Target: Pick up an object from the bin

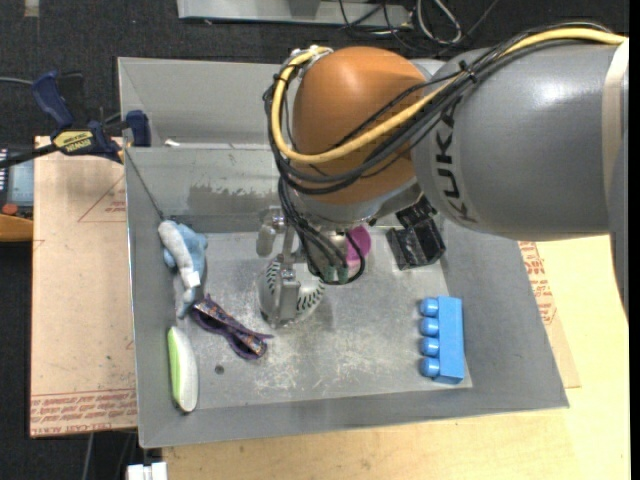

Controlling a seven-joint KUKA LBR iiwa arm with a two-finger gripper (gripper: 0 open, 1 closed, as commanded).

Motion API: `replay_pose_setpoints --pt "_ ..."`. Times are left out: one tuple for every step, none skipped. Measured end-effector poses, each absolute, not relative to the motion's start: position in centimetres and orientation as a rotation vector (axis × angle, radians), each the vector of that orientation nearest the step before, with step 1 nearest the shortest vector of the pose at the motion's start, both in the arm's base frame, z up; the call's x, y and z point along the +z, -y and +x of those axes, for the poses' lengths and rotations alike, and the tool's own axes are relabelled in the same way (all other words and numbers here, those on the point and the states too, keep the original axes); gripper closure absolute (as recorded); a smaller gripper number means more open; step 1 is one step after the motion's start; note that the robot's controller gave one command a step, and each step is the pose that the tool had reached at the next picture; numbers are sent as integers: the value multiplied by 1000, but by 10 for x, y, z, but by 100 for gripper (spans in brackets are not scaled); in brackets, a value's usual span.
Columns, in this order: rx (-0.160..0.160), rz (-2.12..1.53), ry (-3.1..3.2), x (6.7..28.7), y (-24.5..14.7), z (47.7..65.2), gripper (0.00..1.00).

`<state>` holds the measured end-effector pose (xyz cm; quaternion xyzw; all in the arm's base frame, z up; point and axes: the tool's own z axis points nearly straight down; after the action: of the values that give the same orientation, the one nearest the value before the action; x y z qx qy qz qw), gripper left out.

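Note:
My gripper (283, 286) hangs under the orange dome, low over the middle of the bin floor. Right at its tip lies a small grey-and-white striped thing (305, 301), partly hidden by the gripper. A magenta thing (357, 245) peeks out just behind it to the right, mostly covered by the wrist. A pair of purple sunglasses (232, 329) lies on the floor a little to the left of the tip.
A blue toy brick (443, 339) lies at the front right. A black boxy thing (418, 236) sits at the back right, under the arm. Along the left wall lie a light-blue and white thing (184, 253) and a white-and-green oblong thing (182, 369).

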<state>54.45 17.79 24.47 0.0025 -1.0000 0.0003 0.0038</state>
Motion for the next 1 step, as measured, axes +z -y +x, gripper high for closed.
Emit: replay_pose_setpoints --pt "-2 -1 3142 250 -177 546 0"
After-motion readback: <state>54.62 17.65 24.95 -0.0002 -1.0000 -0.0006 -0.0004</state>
